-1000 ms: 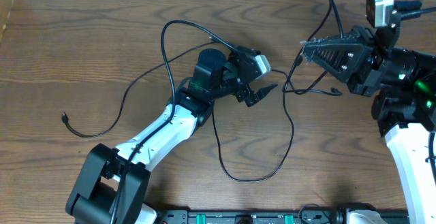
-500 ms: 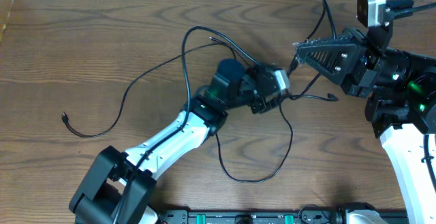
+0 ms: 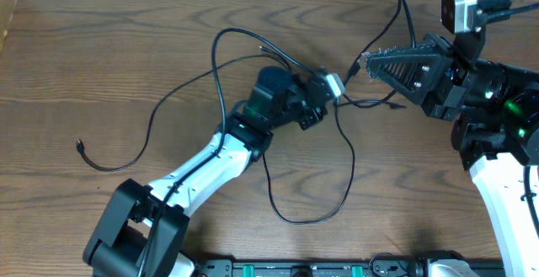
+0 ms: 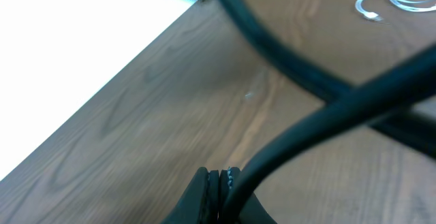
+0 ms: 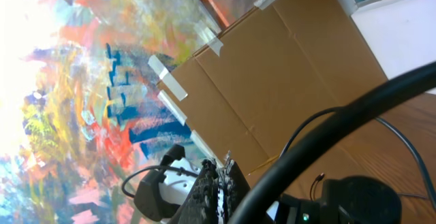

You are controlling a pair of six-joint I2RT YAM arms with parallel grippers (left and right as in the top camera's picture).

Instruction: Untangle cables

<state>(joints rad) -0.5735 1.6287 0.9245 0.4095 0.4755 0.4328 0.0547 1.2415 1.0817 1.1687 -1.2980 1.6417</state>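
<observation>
Wood-grain surface seen from above, with two robot arms and a long black cord strewn across its middle. The left arm stretches from the near left edge toward the centre. Its jaws are closed on the black cord, which in the wrist view comes straight out from between the fingertips. The right arm stands at the right side. Its jaws point left and are also pinched shut on the black cord, just to the right of the left jaws. From there one strand runs toward the far edge.

Left of centre the cord trails left to a small plug lying on the wood. A loop sags toward the near edge, below the left jaws. Whether this is one black cord or several, I cannot tell.

A thin white cord lies on the surface well apart from the left jaws, visible only in the left wrist view.
</observation>
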